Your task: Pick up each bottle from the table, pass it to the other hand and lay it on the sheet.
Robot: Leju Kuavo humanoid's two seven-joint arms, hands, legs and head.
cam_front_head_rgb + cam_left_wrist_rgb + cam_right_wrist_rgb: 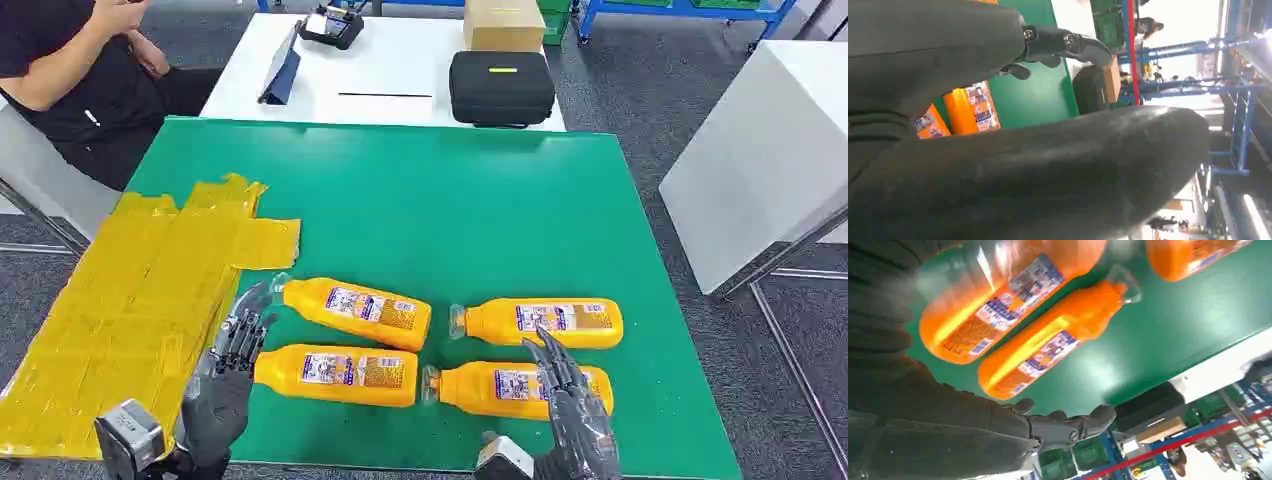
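Right hand [572, 400] hovers low over the near right bottle [515, 389], fingers spread, nothing in it. Left hand [228, 372] sits at the bench's near left, by the cap end of the near left bottle [335, 374], fingers apart and likewise empty; whether it touches the bottle cannot be told. Four orange bottles lie on their sides on the green bench [440, 210], in two rows of two: the far left bottle [355, 310] slightly angled, the far right bottle [540, 323] level. All four remain on the bench; none on the yellow sheet [120, 310], one sheet, spread off the left side. Bottles look like filled plastic: fairly rigid, probably of moderate weight, smooth and squarish, so liable to slip rather than roll. Best hold judged to be around the labelled mid-body, not the clear cap.
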